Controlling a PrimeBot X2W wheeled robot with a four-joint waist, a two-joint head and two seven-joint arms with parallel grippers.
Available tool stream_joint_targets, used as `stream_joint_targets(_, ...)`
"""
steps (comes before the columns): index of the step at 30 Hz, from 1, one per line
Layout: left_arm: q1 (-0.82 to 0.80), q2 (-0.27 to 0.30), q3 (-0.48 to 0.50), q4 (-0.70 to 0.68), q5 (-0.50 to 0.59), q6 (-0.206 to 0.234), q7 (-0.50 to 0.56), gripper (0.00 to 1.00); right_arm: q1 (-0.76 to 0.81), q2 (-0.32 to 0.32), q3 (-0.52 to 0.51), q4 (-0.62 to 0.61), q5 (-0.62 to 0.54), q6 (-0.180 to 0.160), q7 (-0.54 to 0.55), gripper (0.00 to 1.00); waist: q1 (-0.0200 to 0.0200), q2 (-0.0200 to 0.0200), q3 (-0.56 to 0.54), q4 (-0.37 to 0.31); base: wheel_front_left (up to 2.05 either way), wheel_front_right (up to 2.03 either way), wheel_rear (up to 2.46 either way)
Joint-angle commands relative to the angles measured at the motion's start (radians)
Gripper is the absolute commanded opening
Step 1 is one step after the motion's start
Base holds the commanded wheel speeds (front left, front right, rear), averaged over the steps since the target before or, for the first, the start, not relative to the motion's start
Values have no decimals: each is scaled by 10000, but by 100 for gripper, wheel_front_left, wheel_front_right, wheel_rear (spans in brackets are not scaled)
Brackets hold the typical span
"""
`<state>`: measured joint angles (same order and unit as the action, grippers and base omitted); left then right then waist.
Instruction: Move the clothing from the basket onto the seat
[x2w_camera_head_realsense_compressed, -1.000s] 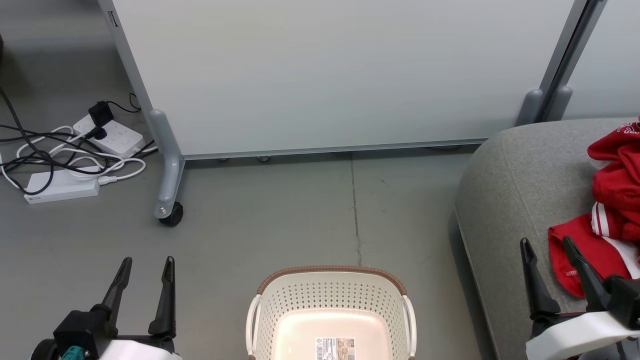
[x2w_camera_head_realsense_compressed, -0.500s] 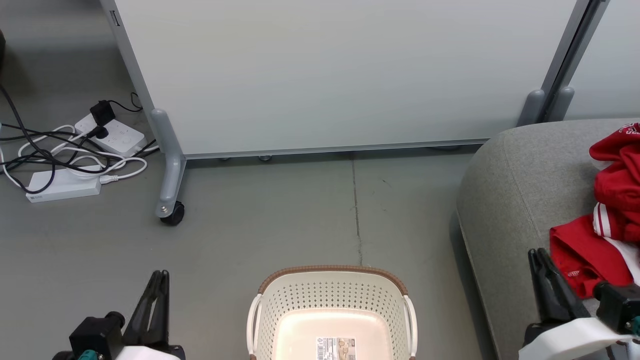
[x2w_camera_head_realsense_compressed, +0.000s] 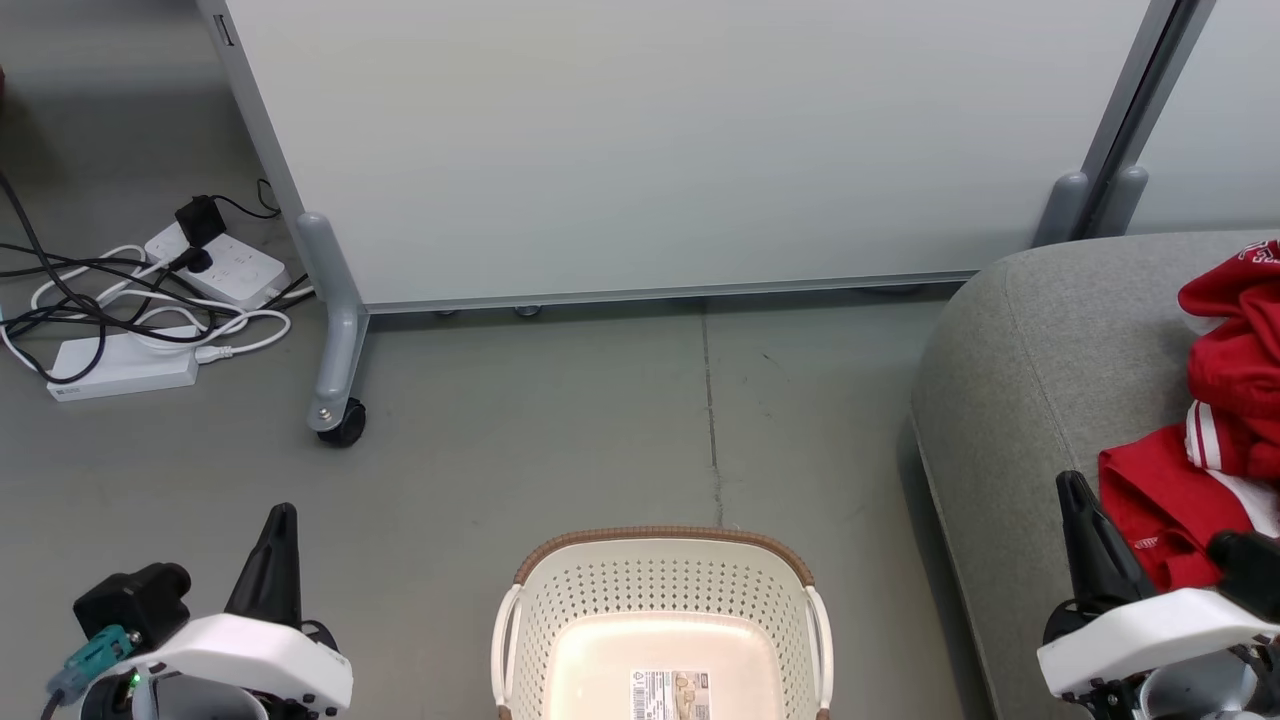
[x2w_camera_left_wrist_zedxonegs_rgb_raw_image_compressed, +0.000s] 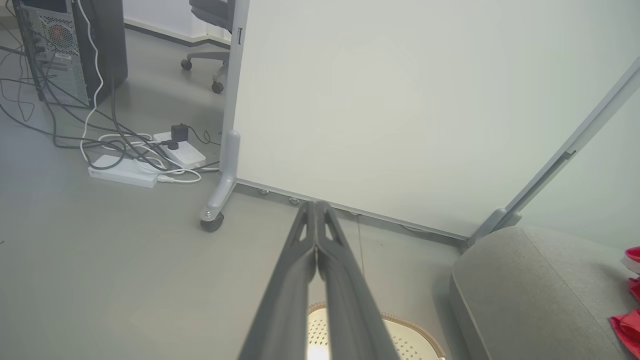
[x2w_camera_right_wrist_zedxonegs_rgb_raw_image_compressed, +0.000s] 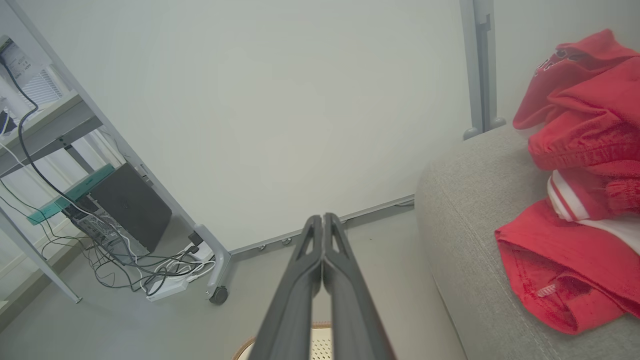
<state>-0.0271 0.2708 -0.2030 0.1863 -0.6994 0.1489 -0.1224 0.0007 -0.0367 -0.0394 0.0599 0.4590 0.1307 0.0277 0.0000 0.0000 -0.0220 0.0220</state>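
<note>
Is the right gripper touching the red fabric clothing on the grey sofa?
Apart. Right wrist view shows bare grey fabric sofa between the shut right gripper and the red clothing.

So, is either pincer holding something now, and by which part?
Nothing is held. The left pincer and the right pincer are both shut empty; the bright red fabric clothing lies loose on the light grey upholstered sofa.

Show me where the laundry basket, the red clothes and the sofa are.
basket (x2w_camera_head_realsense_compressed: 660, 585), head view, on its perforated far wall.
clothing (x2w_camera_head_realsense_compressed: 1170, 490), head view, on the lower red fold.
seat (x2w_camera_head_realsense_compressed: 1020, 360), head view, on its bare grey top.
</note>
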Motion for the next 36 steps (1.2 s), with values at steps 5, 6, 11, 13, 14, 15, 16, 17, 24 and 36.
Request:
stream_joint_targets(5,-866,-48,491,416,-851,-296,308,0,-747,-82,-25,435,1136,0,-145,0,0,0,30,-13,0,0,0)
stream_joint_targets(6,-948,-75,545,497,-971,-333,357,0,-819,-84,-25,516,1296,0,-156,0,0,0,36,-16,0,0,0)
stream_joint_targets(11,-1257,-168,755,802,-1434,-486,546,0,-1090,-90,-30,833,1914,0,-196,0,0,0,58,-25,0,0,0)
stream_joint_targets(13,-1409,-217,858,953,-1658,-559,638,0,-1226,-93,-33,991,2212,0,-216,0,0,0,68,-29,0,0,0)
stream_joint_targets(14,-1482,-243,907,1026,-1766,-595,688,0,-1289,-94,-34,1063,2358,0,-222,0,0,0,74,-31,0,0,0)
stream_joint_targets(15,-1557,-268,956,1099,-1876,-633,730,0,-1356,-95,-36,1138,2502,0,-229,0,0,0,79,-34,0,0,0)
stream_joint_targets(16,-1628,-291,1003,1169,-1986,-666,778,0,-1423,-97,-38,1214,2646,0,-239,0,0,0,85,-36,0,0,0)
stream_joint_targets(17,-1700,-316,1052,1244,-2096,-702,819,0,-1486,-98,-39,1288,2789,0,-249,0,0,0,90,-38,0,0,0)
stream_joint_targets(24,-2183,-463,1371,1722,-2819,-932,1113,0,-1906,-106,-49,1779,3736,1,-310,0,0,0,128,-54,0,0,0)
stream_joint_targets(36,-2933,-713,1869,2474,-3939,-1294,1561,0,-2572,-121,-66,2559,5215,4,-394,0,0,0,194,-81,0,0,0)
